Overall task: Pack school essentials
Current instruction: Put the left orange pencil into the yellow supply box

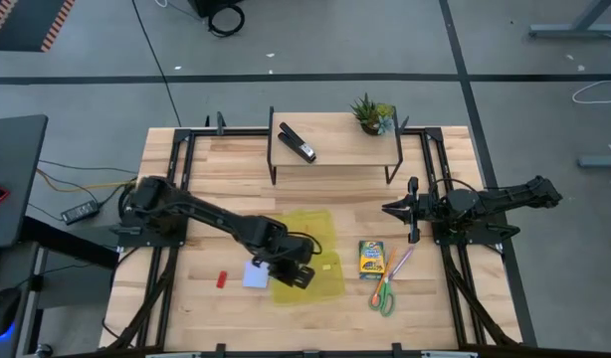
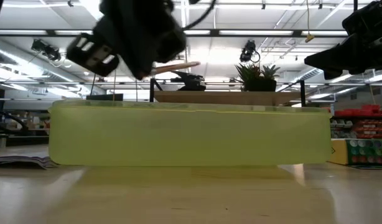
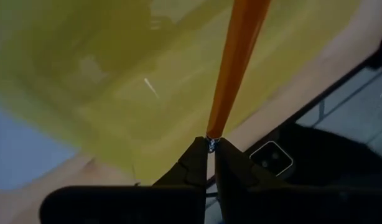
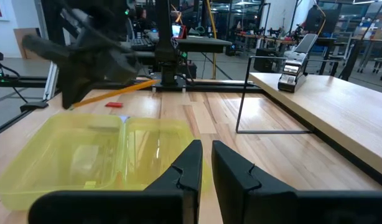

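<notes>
In the high view's lower left the red eraser (image 1: pixel 223 279) and pale notepad (image 1: pixel 255 275) lie on the table (image 1: pixel 166 298), and just right of them the left gripper (image 1: pixel 292 272) hangs over the yellow case (image 1: pixel 320 239), clenched on the orange pencil (image 3: pixel 236 62), which juts out from its fingertips above the case. Right of centre, the crayon box (image 1: pixel 371 258), purple pen (image 1: pixel 399 263) and scissors (image 1: pixel 384 295) lie together on the wood. At the right edge the right gripper (image 1: pixel 397 209) waits, fingers nearly closed and empty, while the stapler (image 1: pixel 297 143) and plant (image 1: pixel 372 114) sit on the shelf (image 1: pixel 335 139) at upper centre.
</notes>
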`<state>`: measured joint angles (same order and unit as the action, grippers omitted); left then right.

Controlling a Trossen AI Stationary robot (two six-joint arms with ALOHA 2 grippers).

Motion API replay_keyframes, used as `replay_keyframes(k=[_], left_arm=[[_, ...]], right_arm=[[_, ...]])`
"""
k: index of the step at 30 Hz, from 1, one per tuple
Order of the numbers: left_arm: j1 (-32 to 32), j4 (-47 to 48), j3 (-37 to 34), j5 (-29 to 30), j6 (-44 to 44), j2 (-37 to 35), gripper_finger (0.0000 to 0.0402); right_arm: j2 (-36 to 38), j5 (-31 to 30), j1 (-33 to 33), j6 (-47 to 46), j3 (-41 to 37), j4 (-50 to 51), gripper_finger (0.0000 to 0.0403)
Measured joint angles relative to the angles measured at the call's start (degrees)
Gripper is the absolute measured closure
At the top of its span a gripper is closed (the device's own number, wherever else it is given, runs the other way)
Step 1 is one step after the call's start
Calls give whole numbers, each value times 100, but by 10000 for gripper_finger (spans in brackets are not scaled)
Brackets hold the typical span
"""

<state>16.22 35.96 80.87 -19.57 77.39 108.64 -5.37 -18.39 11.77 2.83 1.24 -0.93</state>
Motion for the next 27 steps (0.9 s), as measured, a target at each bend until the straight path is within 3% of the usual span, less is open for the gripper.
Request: replay_keyframes(k=[5,13,18,27], left_arm=[[-9,430,903,-215,-851,765,381],[69,2908,2260,-327,-2801,1687,381],[286,3424,2322,12,-3607,1794,381],[523,3369,2264,370,-4311,1792,381]], right_arm=[[0,0,-2,0,0,0,361],[0,0,-2,0,2,2,361],[0,0,-1,0,1,0,361],[0,0,-2,0,1,1,361]])
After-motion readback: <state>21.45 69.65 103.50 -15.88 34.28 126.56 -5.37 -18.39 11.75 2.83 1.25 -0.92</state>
